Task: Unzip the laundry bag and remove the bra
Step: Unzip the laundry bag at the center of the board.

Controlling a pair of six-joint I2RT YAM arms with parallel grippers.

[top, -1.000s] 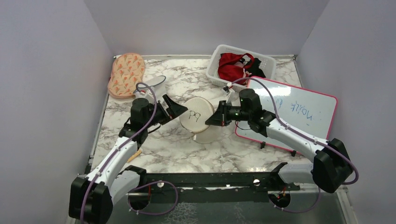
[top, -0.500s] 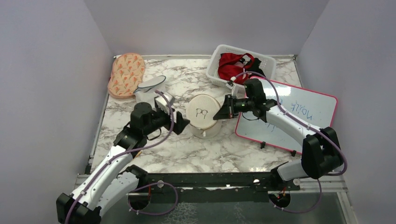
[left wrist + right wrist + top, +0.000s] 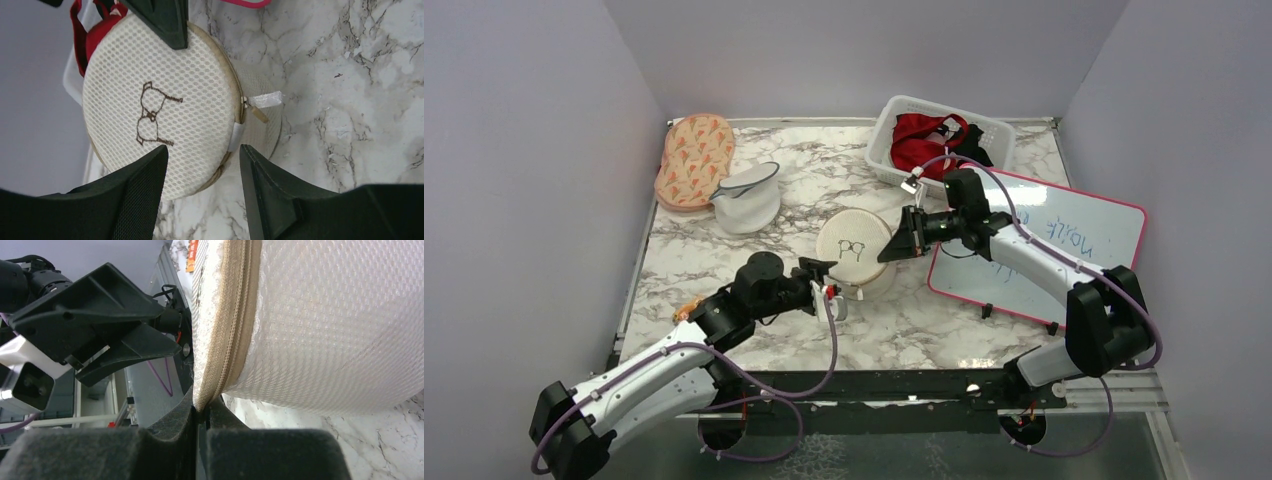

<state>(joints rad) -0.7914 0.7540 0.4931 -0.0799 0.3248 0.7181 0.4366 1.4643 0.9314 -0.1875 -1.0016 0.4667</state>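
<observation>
The cream mesh laundry bag point(image 3: 854, 250) stands tilted on its edge at mid-table, its line-drawn face point(image 3: 160, 105) towards my left wrist camera. Its zip pull point(image 3: 258, 114) with a white tab sticks out on the side seam. My right gripper point(image 3: 202, 407) is shut on the bag's tan zip seam at the right-hand rim point(image 3: 894, 245). My left gripper point(image 3: 203, 150) is open just short of the bag's near rim point(image 3: 827, 278), its fingers point(image 3: 280, 200) apart with the rim showing between them. The bra is hidden.
An oval orange-patterned pouch point(image 3: 694, 160) and a white-and-grey round pouch point(image 3: 746, 198) lie at the back left. A white basket point(image 3: 886, 125) with a red garment point(image 3: 924, 140) stands at the back right. A pink-framed whiteboard point(image 3: 1064, 250) lies under my right arm.
My left arm has swung from the bag's left side round to its near side and its jaws have narrowed. The right gripper kept its hold and shifted the bag slightly.
</observation>
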